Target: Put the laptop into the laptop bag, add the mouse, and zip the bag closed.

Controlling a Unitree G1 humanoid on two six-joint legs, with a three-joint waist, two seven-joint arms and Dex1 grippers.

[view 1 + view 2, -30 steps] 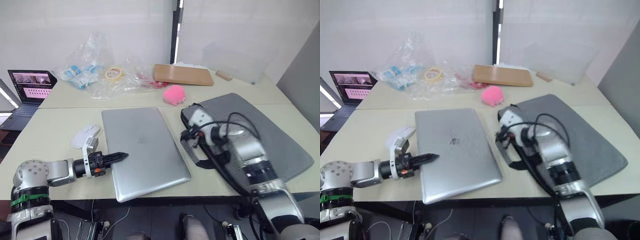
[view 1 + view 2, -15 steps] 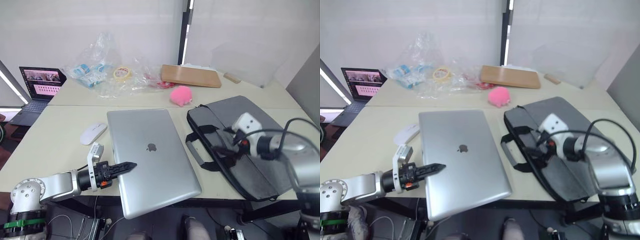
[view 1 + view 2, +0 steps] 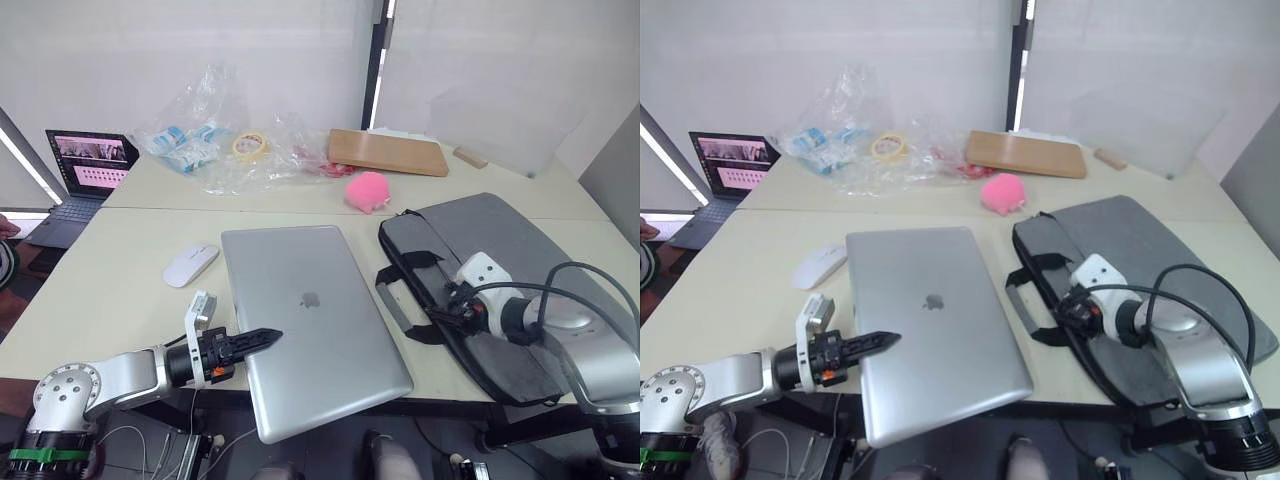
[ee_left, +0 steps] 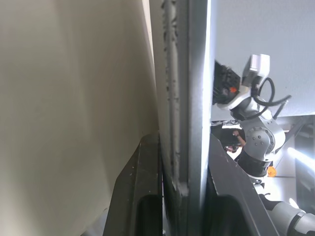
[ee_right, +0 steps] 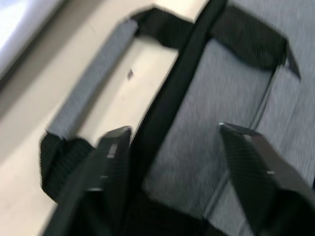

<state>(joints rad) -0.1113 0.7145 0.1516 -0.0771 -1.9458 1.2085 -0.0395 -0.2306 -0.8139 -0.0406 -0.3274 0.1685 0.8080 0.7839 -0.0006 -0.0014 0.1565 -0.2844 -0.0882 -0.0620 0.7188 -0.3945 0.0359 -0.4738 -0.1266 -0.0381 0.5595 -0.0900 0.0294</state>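
The silver laptop [image 3: 310,310] lies shut in the middle of the table, with its front corner hanging over the table's near edge. My left gripper [image 3: 262,338] is shut on the laptop's left edge near the front; in the left wrist view that edge [image 4: 182,98] runs between the two fingers. The white mouse [image 3: 190,265] rests left of the laptop. To the right lies the flat grey laptop bag [image 3: 510,250], its strap handles towards the laptop. My right gripper [image 3: 443,312] hovers open over the bag's near-left side, its fingers astride the black zip edge [image 5: 167,108].
A pink plush lump [image 3: 368,190] sits behind the laptop. At the back are crumpled plastic bags [image 3: 215,150], a tape roll [image 3: 250,146] and a brown board [image 3: 388,152]. A small dark laptop [image 3: 90,165] stands open at far left.
The camera has shifted. My right gripper has moved from the bag's handle end to over the zip edge. My left gripper stays on the laptop's edge.
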